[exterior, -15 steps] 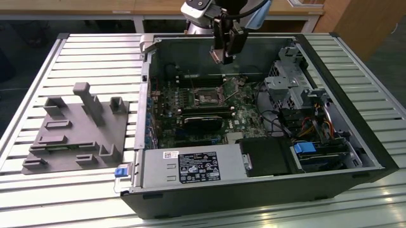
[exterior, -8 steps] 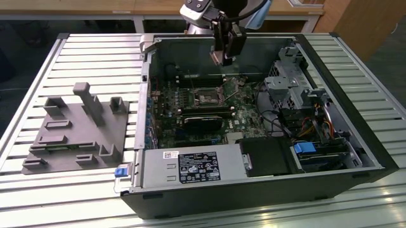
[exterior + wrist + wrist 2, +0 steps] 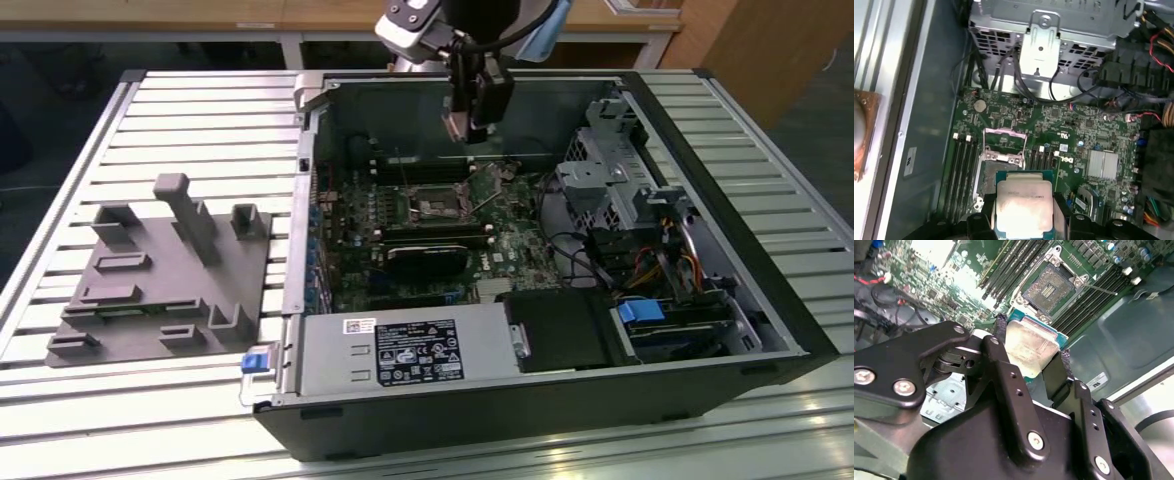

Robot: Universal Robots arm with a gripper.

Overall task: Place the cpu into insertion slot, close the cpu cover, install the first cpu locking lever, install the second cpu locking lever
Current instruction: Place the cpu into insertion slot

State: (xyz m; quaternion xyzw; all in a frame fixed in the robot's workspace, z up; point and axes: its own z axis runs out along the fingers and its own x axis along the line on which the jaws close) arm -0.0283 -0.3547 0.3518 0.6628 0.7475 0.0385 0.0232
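Alignment matters most: the fingers [image 3: 1004,374] are clamped on two edges of the cpu [image 3: 1030,346], held level over the motherboard [image 3: 1089,125]. The insertion slot [image 3: 1052,284] lies open beyond the fingers, not yet under them, its cpu cover [image 3: 1004,144] seemingly raised. Seating should want a square, flat approach.

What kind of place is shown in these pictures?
Probably a robotics lab or workshop bench: an open computer case lies on a slatted metal table, a grey parts fixture sits beside it, and the gripper holds the cpu above the board.
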